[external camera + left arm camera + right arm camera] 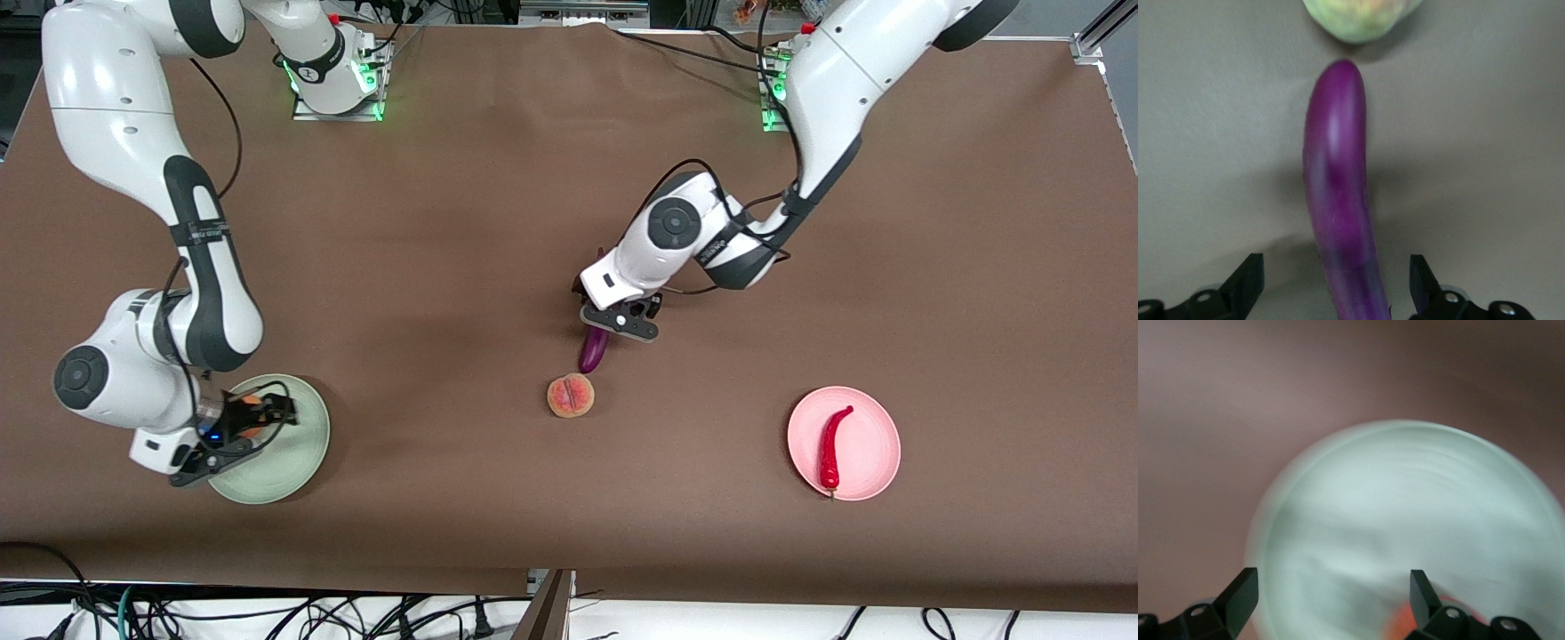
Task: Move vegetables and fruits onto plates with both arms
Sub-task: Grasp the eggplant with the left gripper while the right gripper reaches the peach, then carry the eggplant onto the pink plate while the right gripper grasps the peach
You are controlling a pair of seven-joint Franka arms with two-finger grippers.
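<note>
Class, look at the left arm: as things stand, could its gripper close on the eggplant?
Probably yes. The left gripper is open, its fingers either side of the eggplant with nothing between. The peach lies just off the eggplant's tip, clear of the fingers.

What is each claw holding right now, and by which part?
Nothing. Left claw open, straddling the eggplant; right claw open over the green plate.
</note>
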